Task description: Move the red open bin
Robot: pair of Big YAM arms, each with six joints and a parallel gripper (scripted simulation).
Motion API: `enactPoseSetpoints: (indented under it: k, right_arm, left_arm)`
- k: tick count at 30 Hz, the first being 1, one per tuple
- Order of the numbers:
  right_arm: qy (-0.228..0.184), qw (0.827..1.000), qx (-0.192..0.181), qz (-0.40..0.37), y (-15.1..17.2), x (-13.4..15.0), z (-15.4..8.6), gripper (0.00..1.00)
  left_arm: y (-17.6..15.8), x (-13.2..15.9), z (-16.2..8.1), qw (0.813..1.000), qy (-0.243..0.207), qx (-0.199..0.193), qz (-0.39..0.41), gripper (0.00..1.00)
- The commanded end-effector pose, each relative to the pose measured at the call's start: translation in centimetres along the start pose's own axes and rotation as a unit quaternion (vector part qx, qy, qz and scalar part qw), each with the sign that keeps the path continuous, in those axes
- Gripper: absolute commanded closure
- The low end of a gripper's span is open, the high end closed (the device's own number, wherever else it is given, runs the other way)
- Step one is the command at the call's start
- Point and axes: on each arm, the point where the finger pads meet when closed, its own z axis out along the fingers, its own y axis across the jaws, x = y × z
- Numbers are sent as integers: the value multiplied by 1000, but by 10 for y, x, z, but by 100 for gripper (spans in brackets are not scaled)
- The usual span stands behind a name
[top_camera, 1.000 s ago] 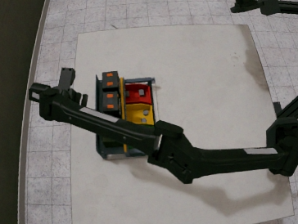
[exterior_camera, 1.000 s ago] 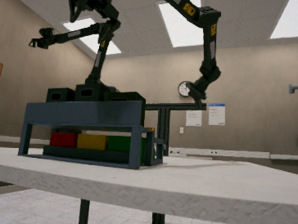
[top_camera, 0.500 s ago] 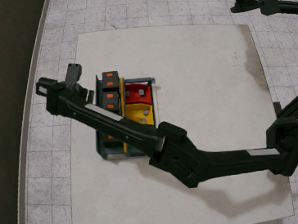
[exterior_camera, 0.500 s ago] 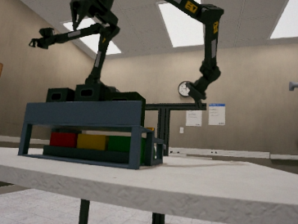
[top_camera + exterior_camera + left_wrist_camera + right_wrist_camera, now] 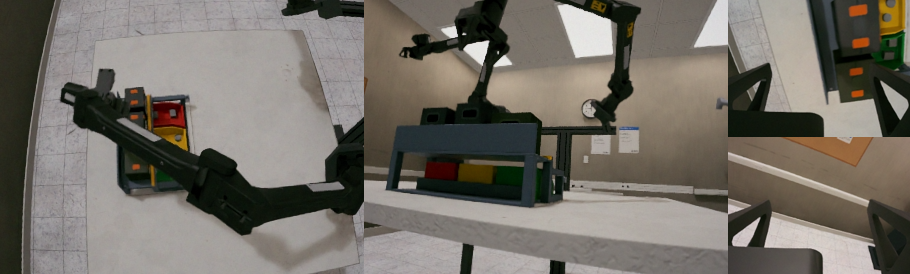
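Red bin is upright in the lower row of the shelf, with small grey parts inside. In the top view you have it to the right of the left end effector and a little below it, well apart from its fingers. That end effector is wide open and grips nothing. Its arm reaches from the right edge of the top view across the shelf, forearm slanting over the bins, wrist camera facing down. In that camera, you see the dark bins with orange labels toward the right finger, and beyond them the yellow bin and green bin.

Your right end effector is also open and holds nothing, held out well away from the shelf, facing a wall and the floor.

Below the left one you've got the pale table, bearing soft arm shadows and a brownish stain near one corner. Around it lies a tiled floor; beige walls carry a round clock and a corkboard.
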Motion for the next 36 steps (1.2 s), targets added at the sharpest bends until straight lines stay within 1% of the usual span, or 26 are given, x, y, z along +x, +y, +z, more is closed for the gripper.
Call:
enactPoseSetpoints:
  k: [1, 4, 12, 14, 15, 19, 21, 22, 24, 25, 28, 32, 34, 36]
  right_arm:
    - [-28, 1000, 2, -10, -2, -39, -6, 0]
    - [-28, 1000, 2, -10, -2, -39, -6, 0]
    - [-28, 1000, 2, -10, -2, -39, -6, 0]
    - [-28, 1000, 2, -10, -2, -39, -6, 0]
    - [-28, 1000, 2, -10, -2, -39, -6, 0]
    - [-28, 1000, 2, -10, -2, -39, -6, 0]
    - [-28, 1000, 2, -10, -2, -39, -6, 0]
    - [-28, 1000, 2, -10, -2, -39, -6, 0]
    - [-28, 1000, 2, -10, -2, -39, -6, 0]
    - [-28, 1000, 2, -10, -2, -39, -6, 0]
    - [-28, 1000, 2, -10, -2, -39, -6, 0]
    - [-28, 1000, 2, -10, -2, -39, -6, 0]
    - [-28, 1000, 2, -10, -2, -39, -6, 0]
    - [-28, 1000, 2, -10, -2, -39, -6, 0]
  left_arm:
    - [-6, -24, -26, 1000, -1, -25, -17, 0]
    - [-11, -27, -25, 1000, 1, -25, -19, 0]
    - [-57, -59, -16, 999, 22, -23, -37, 0]
    - [-83, -79, 6, 999, 34, -10, -31, 0]
    - [-93, -86, 11, 999, 38, -7, -32, 0]
    - [-123, -106, 16, 998, 52, -6, -44, 0]
    - [-123, -106, 16, 998, 52, -6, -44, 0]
    - [-133, -109, 17, 997, 59, -1, -41, 0]
    - [-142, -118, 16, 997, 62, -8, -53, 0]
    - [-153, -123, 20, 996, 69, -1, -49, 0]
    - [-171, -133, 23, 995, 79, 2, -53, 0]
    - [-190, -145, 26, 994, 88, 2, -60, 0]
    - [-191, -151, 25, 994, 89, -1, -66, 0]
    - [-203, -154, 28, 993, 94, 2, -65, 0]
